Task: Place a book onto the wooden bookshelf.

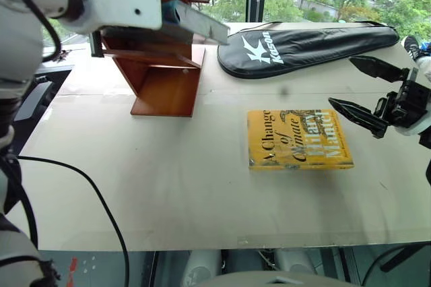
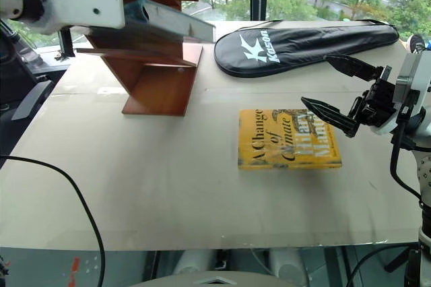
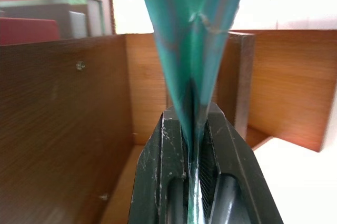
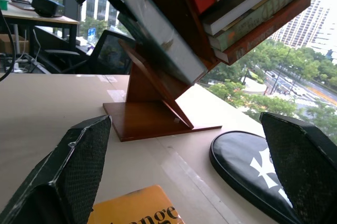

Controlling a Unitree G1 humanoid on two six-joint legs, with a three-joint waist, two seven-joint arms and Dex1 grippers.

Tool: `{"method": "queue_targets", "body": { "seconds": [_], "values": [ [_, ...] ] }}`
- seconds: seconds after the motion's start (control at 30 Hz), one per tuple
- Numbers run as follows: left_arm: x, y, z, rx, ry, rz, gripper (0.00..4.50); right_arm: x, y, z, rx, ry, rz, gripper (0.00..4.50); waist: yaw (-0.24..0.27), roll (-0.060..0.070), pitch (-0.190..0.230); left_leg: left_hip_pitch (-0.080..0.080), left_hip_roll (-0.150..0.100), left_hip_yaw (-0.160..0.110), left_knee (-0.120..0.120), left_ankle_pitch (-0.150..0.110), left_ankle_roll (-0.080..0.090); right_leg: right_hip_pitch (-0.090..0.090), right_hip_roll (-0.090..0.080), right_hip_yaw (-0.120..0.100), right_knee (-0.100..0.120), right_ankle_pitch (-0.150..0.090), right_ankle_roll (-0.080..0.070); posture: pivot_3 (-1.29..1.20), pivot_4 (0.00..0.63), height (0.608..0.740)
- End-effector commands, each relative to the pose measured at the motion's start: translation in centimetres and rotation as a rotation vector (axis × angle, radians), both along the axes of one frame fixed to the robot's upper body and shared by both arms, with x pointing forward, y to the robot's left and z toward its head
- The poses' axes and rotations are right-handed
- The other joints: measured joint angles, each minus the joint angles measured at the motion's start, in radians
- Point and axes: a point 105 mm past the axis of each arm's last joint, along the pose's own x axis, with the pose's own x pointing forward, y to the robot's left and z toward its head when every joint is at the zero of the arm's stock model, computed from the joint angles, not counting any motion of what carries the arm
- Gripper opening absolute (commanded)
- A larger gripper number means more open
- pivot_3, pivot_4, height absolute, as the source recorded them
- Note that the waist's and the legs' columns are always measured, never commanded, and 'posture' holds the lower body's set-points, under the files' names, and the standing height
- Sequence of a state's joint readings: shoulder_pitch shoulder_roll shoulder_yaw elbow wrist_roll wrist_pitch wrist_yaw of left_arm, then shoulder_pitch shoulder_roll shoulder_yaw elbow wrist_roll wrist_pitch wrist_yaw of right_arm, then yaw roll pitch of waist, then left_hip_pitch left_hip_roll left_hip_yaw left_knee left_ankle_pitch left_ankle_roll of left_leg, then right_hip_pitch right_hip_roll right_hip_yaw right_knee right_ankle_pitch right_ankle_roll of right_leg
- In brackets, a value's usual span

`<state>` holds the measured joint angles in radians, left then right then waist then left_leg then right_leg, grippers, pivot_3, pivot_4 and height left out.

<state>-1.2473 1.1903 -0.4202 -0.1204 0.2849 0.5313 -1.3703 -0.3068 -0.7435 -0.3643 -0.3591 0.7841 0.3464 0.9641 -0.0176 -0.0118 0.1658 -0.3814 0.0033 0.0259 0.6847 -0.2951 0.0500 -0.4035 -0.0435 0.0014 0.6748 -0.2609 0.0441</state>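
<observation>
At eleven o'clock on the pale table (image 1: pixel 168 186), your left gripper (image 3: pixel 196 182) is clamping the book (image 2: pixel 168 23) by one edge, its two black fingers pressed tight against the teal cover, and is holding it slanted over the wooden bookshelf (image 1: pixel 165 78). You are well into the task, by the look of it: the book is lifted and hanging just at the shelf, but it is not yet resting on a board, so the setting down and the letting go are what is left. Out at three o'clock, your right gripper (image 2: pixel 343 95) is hovering with its fingers spread wide and carrying nothing, well above and to the right of the far corner of the yellow book (image 1: pixel 300 140) lying flat on the table; the black racket bag (image 1: pixel 303 46) is lying at one o'clock behind it. Your left wrist view is showing what the head views cannot: the clamp itself, and the brown shelf walls close around the teal cover. Your right wrist view is giving the side look, with the book tilted along the slanted panel beneath a stack of shelved books (image 4: pixel 253 11).
</observation>
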Motion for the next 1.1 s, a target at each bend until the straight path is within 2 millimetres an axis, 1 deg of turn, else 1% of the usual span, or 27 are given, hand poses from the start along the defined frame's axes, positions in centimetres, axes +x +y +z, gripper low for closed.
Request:
{"method": "queue_targets", "body": {
  "seconds": [0.03,0.1,0.17,0.3,0.37,0.43,0.47,0.5,0.53,0.57,0.63,0.67,0.7,0.77,0.83,0.9,0.97,1.0,1.07,1.1],
  "values": [
    [-0.6,1.0,-1.0,0.02,0.047,0.099,0.01,-0.7,0.8,1.8,0.014,-0.067,0.019,4.5,0.0,0.0,0.0,0.0,0.001,0.0,0.0,0.0,0.0,0.0,0.001,0.0,0.0,0.0,0.0,0.0,0.15,0.74],
    [-0.8,1.6,-0.5,0.027,0.024,0.14,0.01,-0.6,1.0,1.9,0.015,-0.066,0.026,4.5,-0.001,0.0,0.0,0.0,0.001,0.0,0.0,0.0,0.0,0.0,0.002,0.001,0.0,0.0,0.0,0.0,0.15,0.74],
    [-0.6,1.5,-0.3,0.031,0.004,0.154,0.01,-0.3,1.1,2.0,0.018,-0.066,0.031,4.5,-0.002,0.0,0.0,0.0,0.001,0.001,0.001,0.0,0.0,0.0,0.002,0.003,-0.001,0.0,0.0,0.0,0.15,0.74],
    [0.5,0.4,-0.9,0.011,-0.022,0.149,0.01,0.1,1.4,1.8,0.022,-0.065,0.034,4.5,0.001,0.0,0.0,0.0,0.001,0.0,0.0,0.0,0.0,-0.002,0.003,0.009,-0.001,0.0,0.0,0.0,0.15,0.74],
    [0.9,-0.4,-2.0,-0.022,-0.009,0.128,0.01,-0.1,1.7,1.8,0.029,-0.067,0.046,4.5,0.005,0.0,0.0,0.0,0.001,-0.001,0.0,0.0,0.0,-0.002,0.003,0.01,-0.001,0.0,0.0,0.0,0.15,0.74],
    [0.5,-1.6,-2.2,-0.174,0.011,0.096,0.8,-0.3,1.7,1.9,0.037,-0.07,0.049,4.5,0.006,0.0,0.0,0.0,0.001,-0.001,0.0,0.0,0.0,-0.002,0.003,0.01,0.0,0.0,0.0,0.0,0.15,0.74],
    [-0.1,-2.3,-1.8,-0.274,0.019,0.073,1.0,-0.4,1.7,1.9,0.042,-0.071,0.049,4.5,0.006,0.0,0.0,0.0,0.001,-0.001,0.0,0.0,0.0,-0.002,0.003,0.01,0.001,0.0,0.0,0.0,0.15,0.74],
    [-0.9,-2.6,-1.5,-0.351,0.039,0.055,1.41,-0.5,1.6,2.0,0.044,-0.073,0.047,4.5,0.004,-0.002,0.001,-0.001,0.001,-0.001,0.001,0.0,0.0,-0.002,0.003,0.01,0.001,0.0,0.0,0.0,0.15,0.74],
    [-1.5,-2.7,-1.4,-0.394,0.052,0.044,1.98,-0.6,1.6,2.0,0.045,-0.073,0.047,4.5,0.002,-0.004,0.002,-0.004,0.001,-0.002,0.001,0.0,0.0,-0.005,0.003,0.01,0.002,0.0,0.0,0.0,0.15,0.74],
    [-2.0,-2.1,-1.1,-0.414,0.032,0.041,2.38,-0.7,1.5,2.1,0.055,-0.075,0.044,4.5,-0.001,-0.005,0.002,-0.007,0.001,-0.002,0.002,0.0,-0.001,-0.008,0.003,0.01,0.002,0.0,0.0,0.0,0.15,0.74],
    [-3.0,-1.7,-0.9,-0.475,0.017,0.009,2.38,-0.8,1.4,2.2,0.07,-0.077,0.042,4.5,-0.002,-0.005,0.002,-0.011,0.001,-0.002,0.003,0.002,-0.004,-0.011,0.002,0.011,0.001,0.001,0.0,0.0,0.15,0.74],
    [-3.6,-1.7,-0.9,-0.542,0.029,-0.005,2.38,-0.9,1.4,2.2,0.076,-0.078,0.042,4.5,0.0,-0.005,0.002,-0.011,0.001,-0.002,0.003,0.003,-0.005,-0.011,-0.002,0.012,0.0,0.0,0.0,0.0,0.15,0.74],
    [-4.1,-1.9,-0.8,-0.583,0.027,-0.026,2.38,-0.9,1.4,2.3,0.082,-0.078,0.044,4.5,0.002,-0.005,0.002,-0.012,0.001,-0.003,0.003,0.003,-0.005,-0.012,-0.002,0.01,-0.002,0.0,0.0,0.0,0.15,0.74],
    [-5.8,-3.3,-0.7,-0.783,0.115,-0.094,2.38,-1.0,1.4,2.5,0.092,-0.082,0.05,4.5,0.008,-0.006,0.003,-0.017,0.001,-0.005,0.002,0.003,-0.005,-0.013,-0.003,0.007,-0.004,0.0,0.0,0.0,0.15,0.74],
    [-7.4,-4.7,-0.4,-0.887,0.154,-0.221,2.38,-1.1,1.4,2.7,0.109,-0.088,0.051,4.5,0.015,-0.006,0.003,-0.019,0.0,-0.006,0.003,0.003,-0.005,-0.012,-0.003,0.003,-0.007,0.001,0.0,0.0,0.15,0.74],
    [-9.1,-5.7,-0.4,-1.013,0.292,-0.293,2.38,-1.2,1.3,2.9,0.119,-0.093,0.052,4.5,0.018,-0.006,0.003,-0.019,0.0,-0.006,0.003,0.003,-0.005,-0.01,-0.003,0.002,-0.008,0.001,0.0,0.0,0.15,0.74],
    [-10.3,-6.8,-1.2,-1.054,0.392,-0.373,2.38,-1.3,1.2,2.9,0.124,-0.096,0.053,4.5,0.017,-0.007,0.003,-0.019,-0.001,-0.007,0.004,0.002,-0.005,-0.009,-0.003,0.0,-0.009,0.001,0.001,0.0,0.15,0.74],
    [-10.5,-7.4,-1.8,-1.068,0.41,-0.405,2.38,-1.3,1.2,2.9,0.125,-0.096,0.052,4.5,0.017,-0.006,0.003,-0.018,-0.001,-0.008,0.004,0.002,-0.005,-0.008,-0.003,0.0,-0.009,0.001,0.001,0.0,0.15,0.74],
    [-10.7,-8.8,-3.8,-1.112,0.472,-0.45,2.38,-1.4,1.1,2.8,0.124,-0.092,0.05,4.5,0.018,-0.005,0.002,-0.016,-0.001,-0.008,0.004,0.002,-0.005,-0.007,-0.003,-0.001,-0.009,0.001,0.001,0.0,0.15,0.74],
    [-10.7,-9.2,-4.9,-1.137,0.496,-0.442,2.38,-1.4,1.0,2.7,0.117,-0.087,0.045,4.5,0.017,-0.005,0.002,-0.015,-0.001,-0.009,0.004,0.002,-0.005,-0.006,-0.004,-0.001,-0.008,0.001,0.001,0.0,0.15,0.74]
  ]
}}
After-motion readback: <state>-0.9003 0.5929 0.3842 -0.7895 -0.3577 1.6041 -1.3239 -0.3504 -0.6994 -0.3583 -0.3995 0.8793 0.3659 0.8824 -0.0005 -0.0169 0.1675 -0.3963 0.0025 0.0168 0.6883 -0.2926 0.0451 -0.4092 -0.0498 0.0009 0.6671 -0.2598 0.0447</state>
